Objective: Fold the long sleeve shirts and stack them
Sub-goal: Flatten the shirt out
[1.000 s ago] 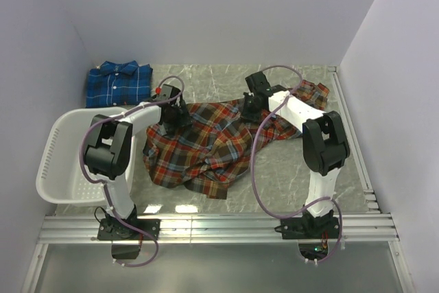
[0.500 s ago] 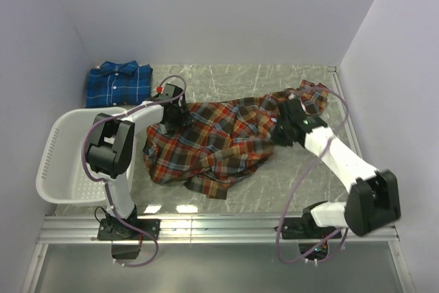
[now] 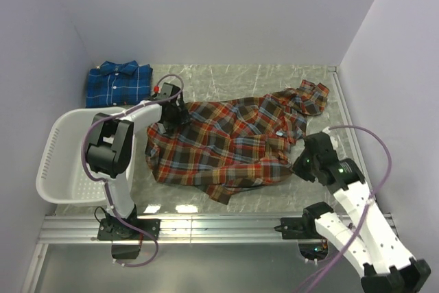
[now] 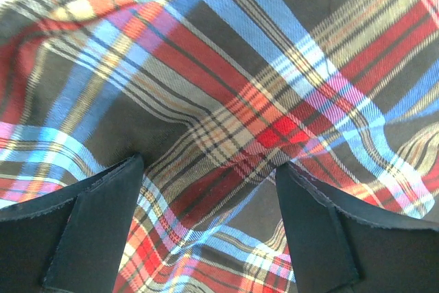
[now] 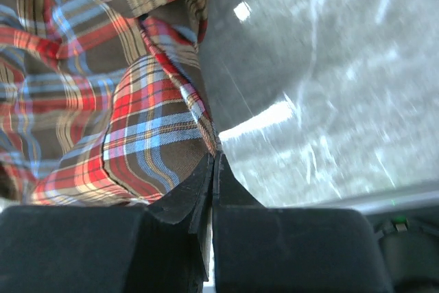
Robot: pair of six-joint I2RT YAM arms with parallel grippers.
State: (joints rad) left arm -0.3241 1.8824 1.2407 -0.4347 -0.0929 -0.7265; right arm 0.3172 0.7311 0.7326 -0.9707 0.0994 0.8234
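Observation:
The red-orange plaid long sleeve shirt (image 3: 233,143) lies spread and rumpled across the middle of the table, collar toward the back right. My left gripper (image 3: 171,112) is open and pressed down on its left part; in the left wrist view the two black fingers (image 4: 89,228) straddle plaid cloth (image 4: 226,87). At the shirt's front right edge my right gripper (image 3: 300,163) is shut, and the right wrist view shows the hem (image 5: 199,111) pinched at the tips (image 5: 214,161). The blue plaid shirt (image 3: 118,84) lies folded at the back left corner.
A white slotted basket (image 3: 58,162) stands at the left, beside the left arm. Grey marbled table (image 5: 329,101) shows to the right of the shirt. A metal rail (image 3: 219,226) runs along the front edge. Walls close in the left, back and right.
My right arm swung from the back centre to the front right, pulling the red shirt's edge with it and spreading the cloth wider. The left gripper stayed in place.

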